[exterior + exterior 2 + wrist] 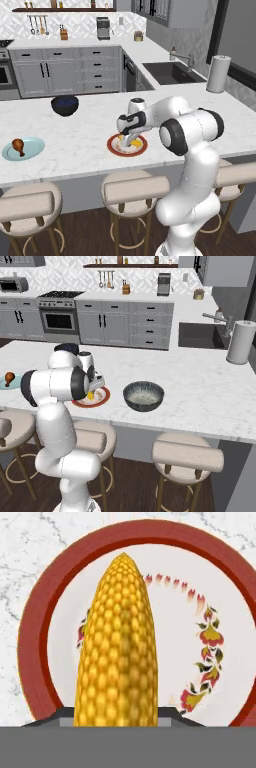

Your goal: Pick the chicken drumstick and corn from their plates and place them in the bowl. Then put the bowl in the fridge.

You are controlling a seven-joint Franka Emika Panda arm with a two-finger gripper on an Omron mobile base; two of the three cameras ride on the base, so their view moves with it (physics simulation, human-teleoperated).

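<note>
The yellow corn (120, 647) lies on the cream plate with the red-orange rim (45, 612) near the counter's front edge. My gripper (127, 141) is down on that plate (114, 149), its dark fingertips (50, 718) pressed against both sides of the cob, shut on it. The corn (90, 396) peeks out under the hand. The reddish-brown chicken drumstick (18, 146) rests on the pale light-blue plate (32, 149) at the far left. To the right of the red-rimmed plate (102, 398) stands the grey-blue mottled bowl (144, 396), nothing in it. The fridge is out of view.
A dark navy-black bowl (65, 105) sits further back on the counter. A paper towel roll (238, 342) and a sink (200, 336) are at the right. Stools (30, 202) line the counter's front.
</note>
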